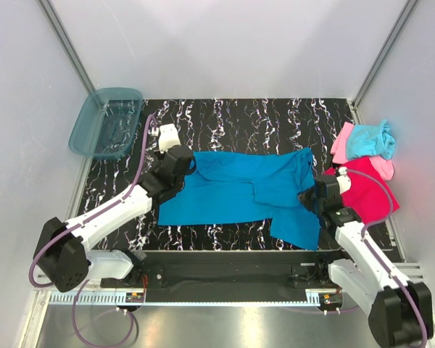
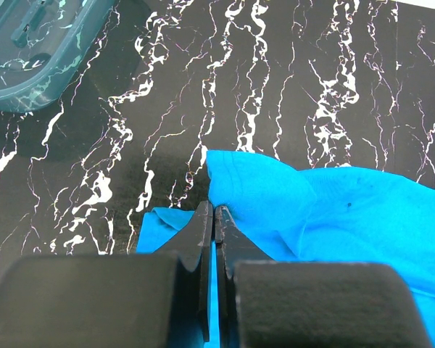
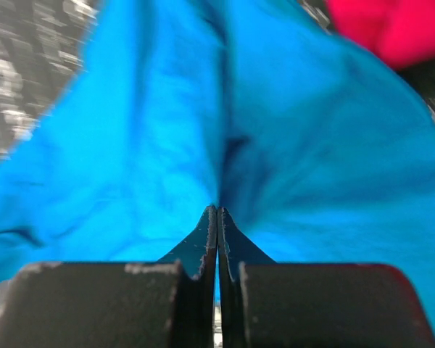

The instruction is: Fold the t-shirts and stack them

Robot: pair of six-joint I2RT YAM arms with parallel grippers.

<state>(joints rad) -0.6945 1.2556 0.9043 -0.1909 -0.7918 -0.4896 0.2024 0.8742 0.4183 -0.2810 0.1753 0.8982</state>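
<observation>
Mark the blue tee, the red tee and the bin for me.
blue tee (image 1: 232,192), top view, middle of the spread cloth
red tee (image 1: 367,191), top view, flat part beside the right arm
bin (image 1: 105,125), top view, bare floor

blue tee rumpled at centre — red tee, pink tee, aqua tee piled right

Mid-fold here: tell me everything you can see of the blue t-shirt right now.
The blue t-shirt is soft, plain medium-blue cloth, lying mostly flat but wrinkled across the middle of the black marbled table, one flap reaching toward the near edge on the right. The left arm has its jaws shut on the left edge; the right arm has its jaws shut on a puckered fold at the right end, beside the red t-shirt.
</observation>
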